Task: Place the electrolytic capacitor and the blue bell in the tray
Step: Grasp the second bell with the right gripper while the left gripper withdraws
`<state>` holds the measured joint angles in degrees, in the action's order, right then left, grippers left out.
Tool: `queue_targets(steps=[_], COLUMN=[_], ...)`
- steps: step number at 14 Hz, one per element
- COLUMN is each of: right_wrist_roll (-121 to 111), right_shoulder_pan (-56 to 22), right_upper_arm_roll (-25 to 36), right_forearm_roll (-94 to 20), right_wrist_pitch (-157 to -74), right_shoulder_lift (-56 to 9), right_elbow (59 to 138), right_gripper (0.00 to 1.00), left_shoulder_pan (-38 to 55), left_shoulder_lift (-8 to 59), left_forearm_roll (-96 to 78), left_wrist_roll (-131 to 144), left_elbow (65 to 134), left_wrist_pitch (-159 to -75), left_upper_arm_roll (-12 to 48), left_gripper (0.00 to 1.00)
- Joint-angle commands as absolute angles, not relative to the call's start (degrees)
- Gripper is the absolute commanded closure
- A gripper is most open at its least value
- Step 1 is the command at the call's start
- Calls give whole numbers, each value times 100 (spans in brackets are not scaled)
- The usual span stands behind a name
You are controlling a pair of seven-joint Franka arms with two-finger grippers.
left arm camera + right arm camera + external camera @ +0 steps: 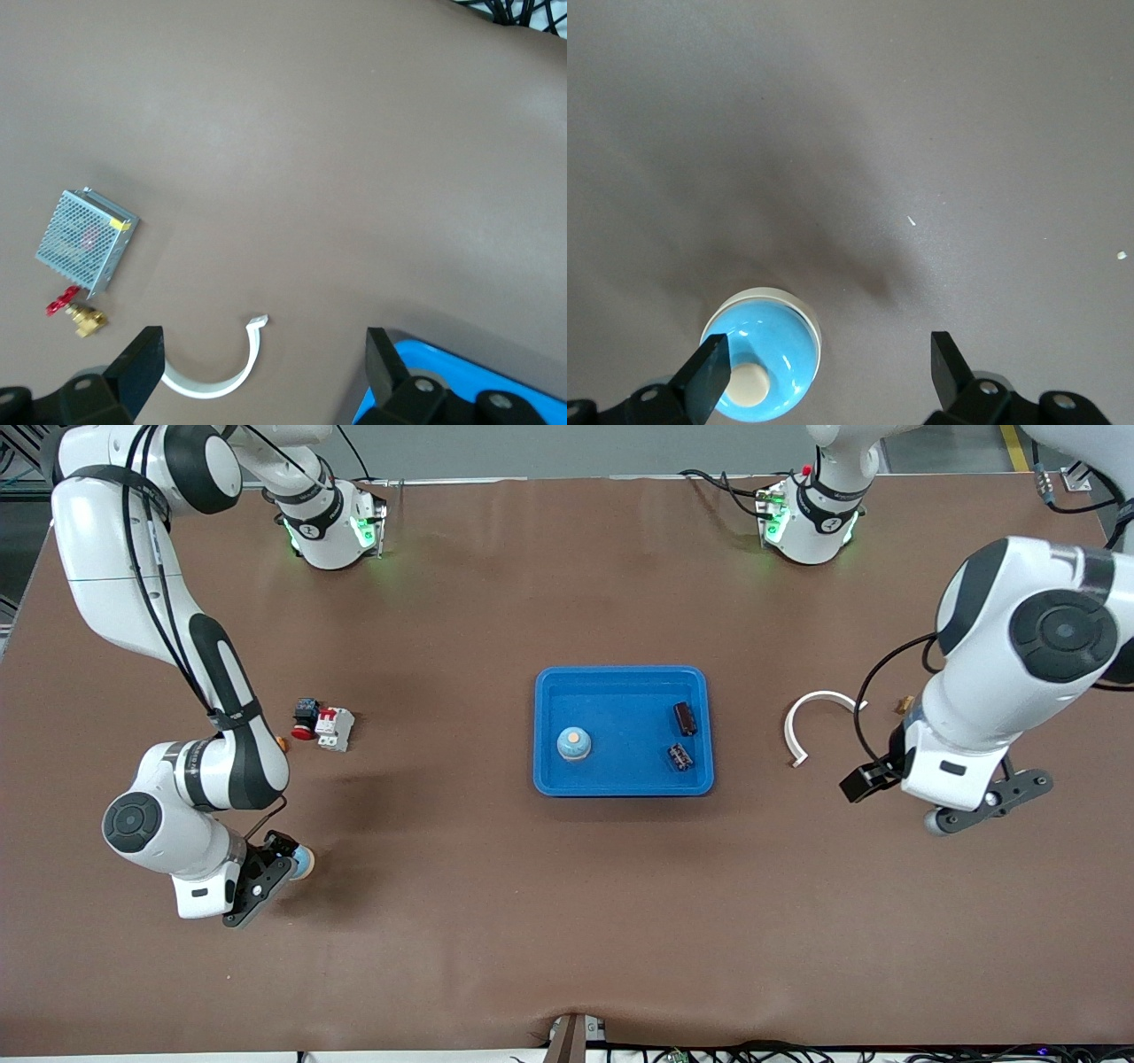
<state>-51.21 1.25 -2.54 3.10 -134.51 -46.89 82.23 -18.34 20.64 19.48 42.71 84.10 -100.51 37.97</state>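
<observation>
Hovering wide open over a blue bell [762, 354] on the table, right gripper [824, 372] holds nothing; left gripper [266, 372] gapes empty too.

Front view: the right claw [282, 865] hides most of a blue bell [303, 860] on the surface [461, 903]. The left claw [946, 815] is largely hidden under its own wrist. Two dark parts [682, 737] in the tray [620, 675] are too small to identify. Left wrist view: only a corner of the tray shows, cut by the frame edge.
</observation>
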Motion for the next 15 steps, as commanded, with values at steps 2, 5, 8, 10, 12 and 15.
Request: queue_targets(steps=[2, 5, 8, 10, 12, 15], right_wrist_roll=[-5265, -5273, -5300, -5413, -5467, -5476], right_shoulder_pan=[273, 281, 325, 360, 387, 396], right_upper_arm_roll=[-457, -562, -563, -554, -554, -554], right_forearm_roll=[168, 132, 132, 141, 132, 132], right_wrist_pitch=[-13333, -13052, -13104, -13113, -13140, -13279], right_shoulder_lift=[-4632, -4526, -4535, -4561, -4579, -4579], right_elbow=[8349, 8358, 8420, 8429, 8429, 8543], right_gripper=[0, 0, 0, 0, 0, 0], left_shoulder_pan=[-1995, -2074, -2179, -2337, -2242, -1208], left_shoulder_lift=[1670, 1512, 1240, 1109, 959, 722], left_forearm_roll=[1521, 1319, 1108, 915, 765, 537], left_wrist_roll=[3868, 3824, 3438, 3026, 2595, 2225], left_elbow=[8481, 8394, 8385, 8385, 8437, 8499], left_wrist_pitch=[-9713, -9370, -9142, -9062, -9062, -8957], left_upper_arm_roll=[3806, 3814, 3806, 3788, 3491, 2263], left_gripper=[0, 0, 0, 0, 0, 0])
